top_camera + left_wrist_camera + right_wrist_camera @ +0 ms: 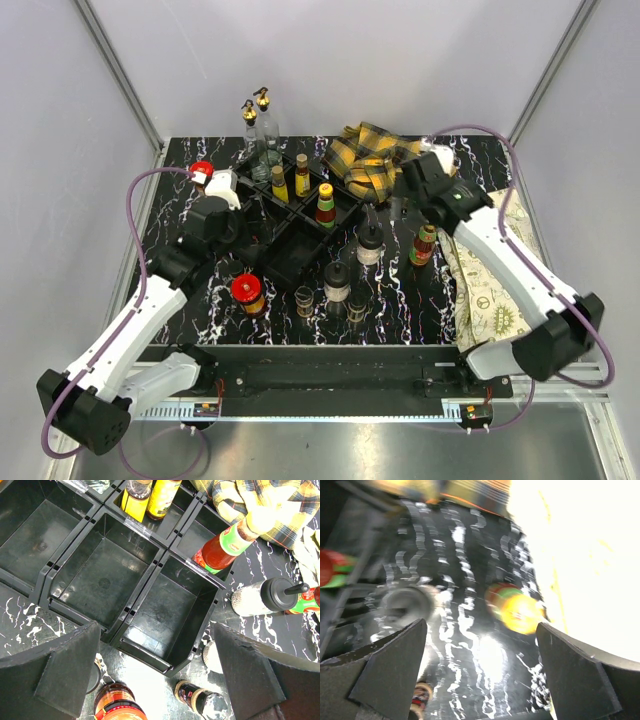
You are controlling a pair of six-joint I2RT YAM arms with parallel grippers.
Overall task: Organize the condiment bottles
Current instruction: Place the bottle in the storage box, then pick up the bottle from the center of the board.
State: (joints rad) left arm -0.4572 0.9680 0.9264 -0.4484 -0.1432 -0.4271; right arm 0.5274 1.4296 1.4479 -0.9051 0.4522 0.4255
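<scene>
The black divided tray (pixel 290 255) holds two yellow-labelled sauce bottles (pixel 279 183) and a red sauce bottle (pixel 326 205). Two clear gold-spouted bottles (pixel 257 115) stand at its far side. Red-lidded jars stand at the far left (pixel 202 170) and the near left (pixel 247 292). Black-capped shakers (pixel 370 243) and small bottles (pixel 304 300) stand near the tray. My left gripper (pixel 236 218) (pixel 157 630) is open and empty over the tray's near edge, above a jar (pixel 117 705). My right gripper (pixel 412 188) (pixel 481 630) is open and empty above a yellow-capped red bottle (pixel 517 611) (pixel 425 245).
The yellow plaid cloth (pixel 368 155) lies at the back, touching the tray's far right corner. A pale patterned cloth (pixel 490 285) covers the table's right edge. Several tray compartments (pixel 100 575) are empty. The right wrist view is blurred by motion.
</scene>
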